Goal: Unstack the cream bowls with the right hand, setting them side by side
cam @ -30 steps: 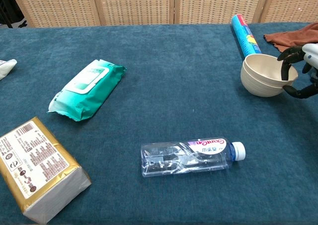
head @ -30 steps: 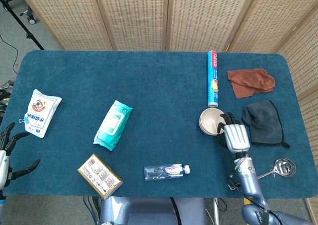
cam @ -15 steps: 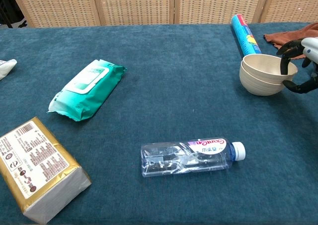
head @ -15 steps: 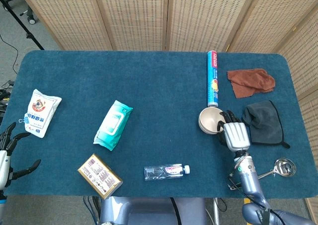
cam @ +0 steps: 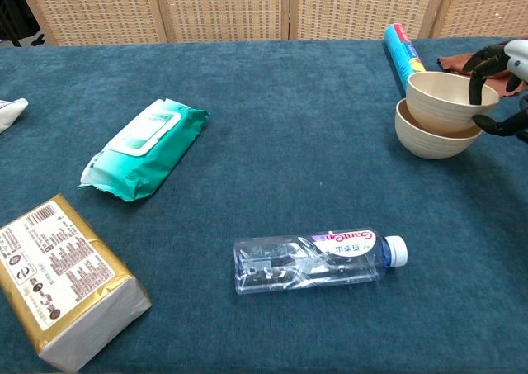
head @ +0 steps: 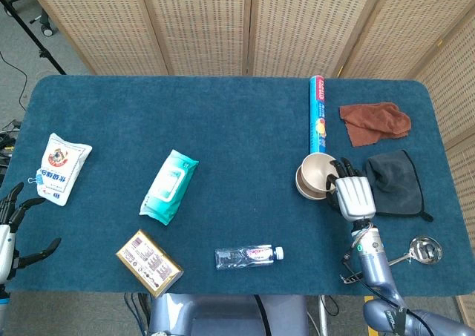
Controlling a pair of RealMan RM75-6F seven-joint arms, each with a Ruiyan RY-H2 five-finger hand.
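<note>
The right hand [cam: 499,89] pinches the top bowl [cam: 450,101] by its right rim, clear of the lower bowl [cam: 433,134]; looks light, rigid, probably slick.

Legible text on the bottle label

Bare cloth left of bowls [cam: 437,118]

Bright, even overhead light, soft faint shadows, sharp focus, no glare, slight wide-angle stretch at edges.
</note>
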